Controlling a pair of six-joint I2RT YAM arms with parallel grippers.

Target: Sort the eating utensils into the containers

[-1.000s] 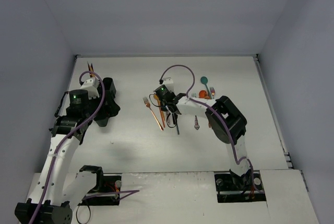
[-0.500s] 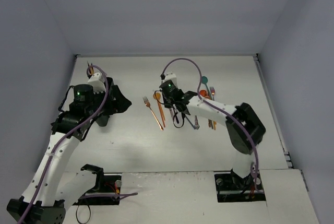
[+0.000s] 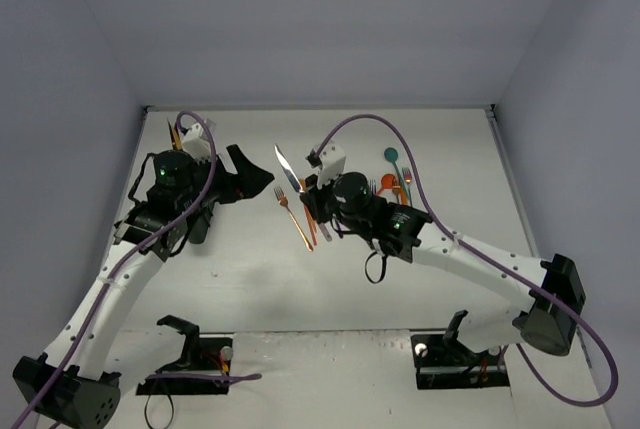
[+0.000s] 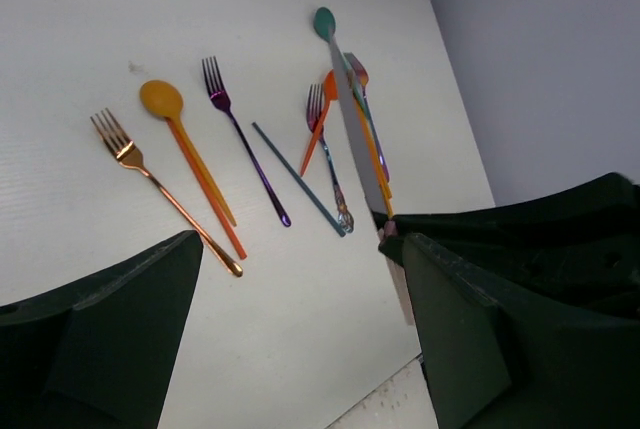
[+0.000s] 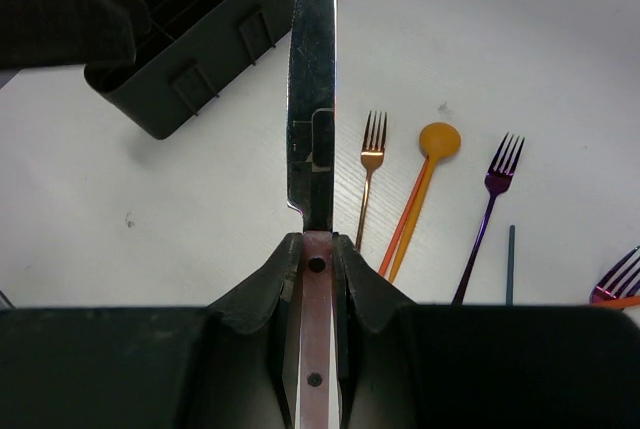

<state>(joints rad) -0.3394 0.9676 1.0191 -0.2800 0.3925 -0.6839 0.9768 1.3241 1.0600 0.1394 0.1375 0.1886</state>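
One knife [image 5: 312,99] is up off the tabletop [image 5: 150,209], and the right tool [image 5: 317,244] has it: jaws nearly closed, pinching the flat riveted handle with the blade sticking straight out ahead. The overhead view shows it in the air between the two arms, tip raised. The left tool [image 4: 300,329] hangs wide open with nothing in it, out over the tabletop beside the black cutlery caddy [image 5: 200,59].

How will this knife handle? It's stiff, thin and light, so weight is no problem, but it's polished metal and likely slick. The hold sits at the top of the handle, next to the blade, so the whole blade hangs beyond the pads. I'd expect it to want to swivel in the pinch if the wrist tips quickly. The flat faces of the handle are the right place to clamp. How deep the handle sits in the jaws is hard to judge from the wrist view.

Plenty is left below: a copper fork [image 5: 370,164], an orange spoon [image 5: 437,141], a purple fork [image 5: 495,184] and a teal spoon [image 4: 324,21] farther back. All lie flat, slim and low, so they are best taken across the narrow stem.
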